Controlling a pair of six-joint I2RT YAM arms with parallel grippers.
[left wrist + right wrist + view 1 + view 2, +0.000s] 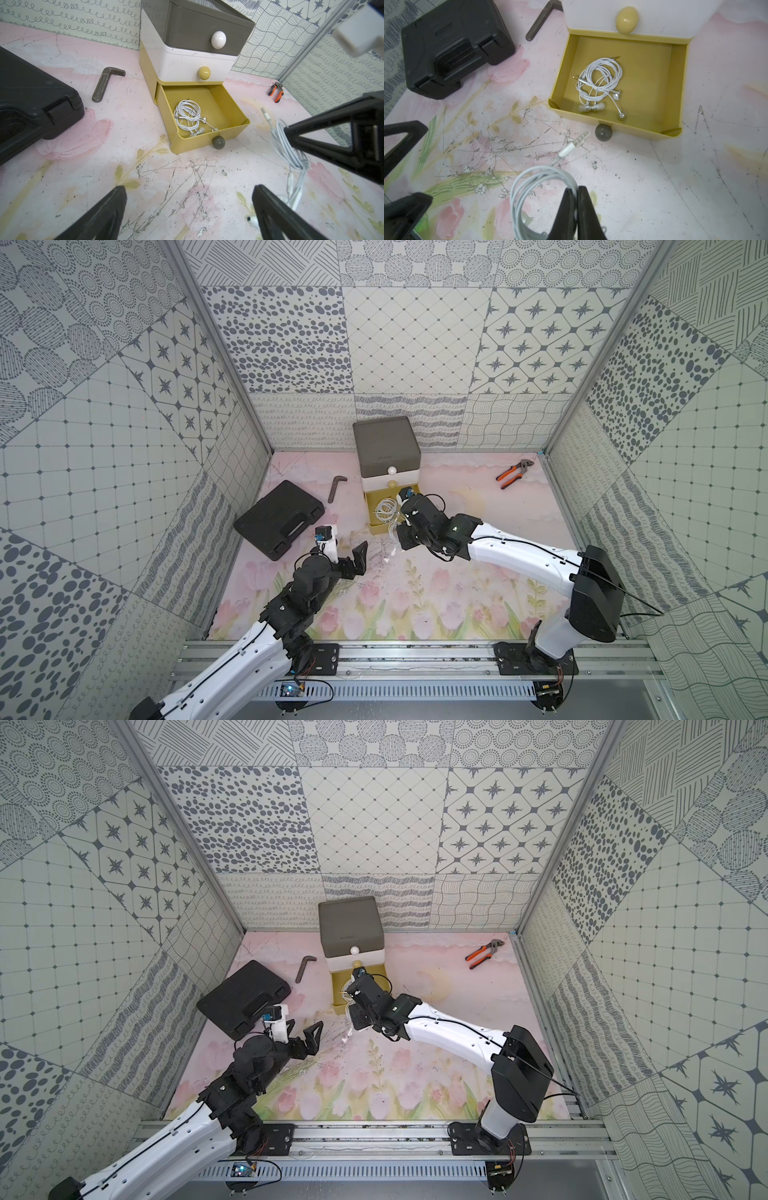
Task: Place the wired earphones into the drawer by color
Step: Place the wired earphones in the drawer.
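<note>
A black case (278,518) and a bent metal bar (334,487) lie on the left arm's side of the drawer unit (386,443), with pliers (512,473) well apart on its other side. In both top views the right arm covers part of its open bottom drawer (193,143); the wrist views show us white earphones (188,112) coiled inside. Before that drawer the right gripper (576,190) pinches another white coil (514,197), and the left gripper (190,188) stands wide open. We see a scuffed floral mat (415,597) and patterned walls (415,344).
</note>
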